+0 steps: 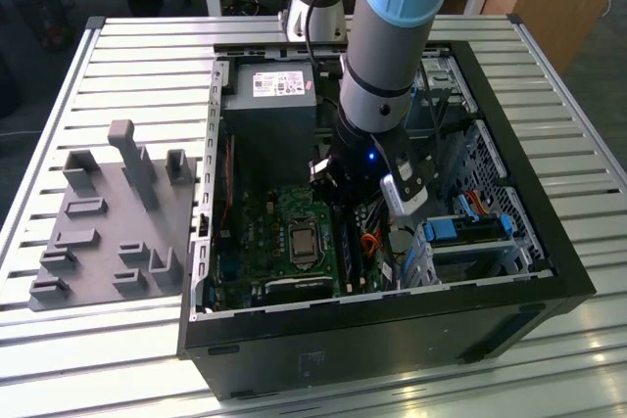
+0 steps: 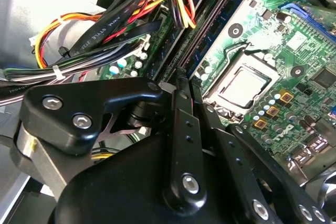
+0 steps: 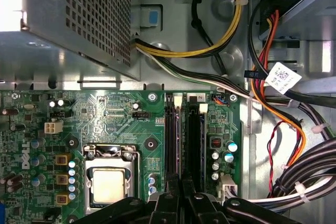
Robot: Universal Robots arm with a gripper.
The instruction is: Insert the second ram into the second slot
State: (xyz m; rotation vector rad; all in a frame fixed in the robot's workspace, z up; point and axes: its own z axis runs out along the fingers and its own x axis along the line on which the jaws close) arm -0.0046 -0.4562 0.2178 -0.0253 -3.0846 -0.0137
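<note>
My gripper (image 1: pixel 345 205) reaches down into the open computer case (image 1: pixel 549 242), over the memory slots (image 3: pixel 195 140) to the exterior view's right of the processor socket. In both wrist views its black fingers (image 3: pixel 172 190) stand almost together, pinching a thin stick that is seen edge-on. That stick is the second ram (image 3: pixel 180 140), upright in a long black slot of the green motherboard (image 3: pixel 105 114). In the second wrist view the second ram (image 2: pixel 202 36) runs away from the gripper (image 2: pixel 184 77) along the slot. White latches sit at the slots' far ends.
The silver processor socket (image 3: pixel 107 184) lies beside the slots. The power supply box (image 1: pixel 269 95) sits in the far left corner of the case. Cable bundles (image 3: pixel 283 129) hang on the slots' other side. Blue drive-bay latches (image 1: pixel 460 232) sit at the right. A grey fixture plate (image 1: pixel 108 222) lies left of the case.
</note>
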